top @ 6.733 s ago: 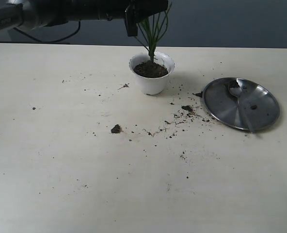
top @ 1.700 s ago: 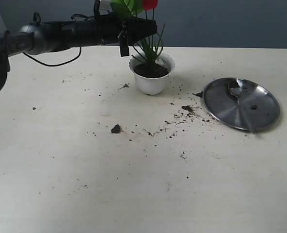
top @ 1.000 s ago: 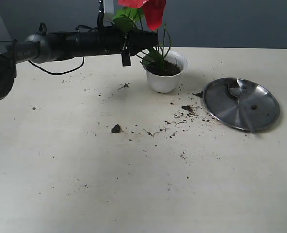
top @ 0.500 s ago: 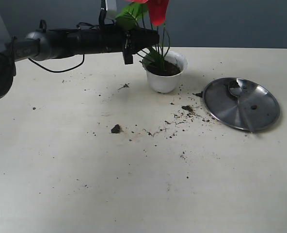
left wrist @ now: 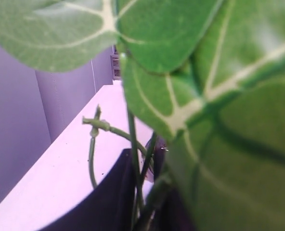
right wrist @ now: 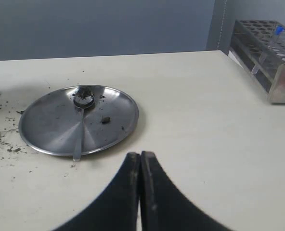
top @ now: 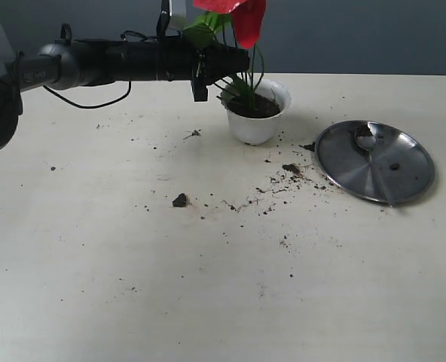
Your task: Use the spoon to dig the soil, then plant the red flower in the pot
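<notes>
A pale, matte table carries a white pot near its far edge, a round steel plate well to the pot's right, dark soil crumbs strewn between them, a lone soil clump nearer the middle, and a test-tube rack at its right end.

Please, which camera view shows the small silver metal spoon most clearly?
The right wrist view: the small shiny silver metal spoon lies whole and sharp on the round steel plate. The exterior view shows the spoon smaller and fainter. The left wrist view shows mostly broad green leaves and stems.
</notes>
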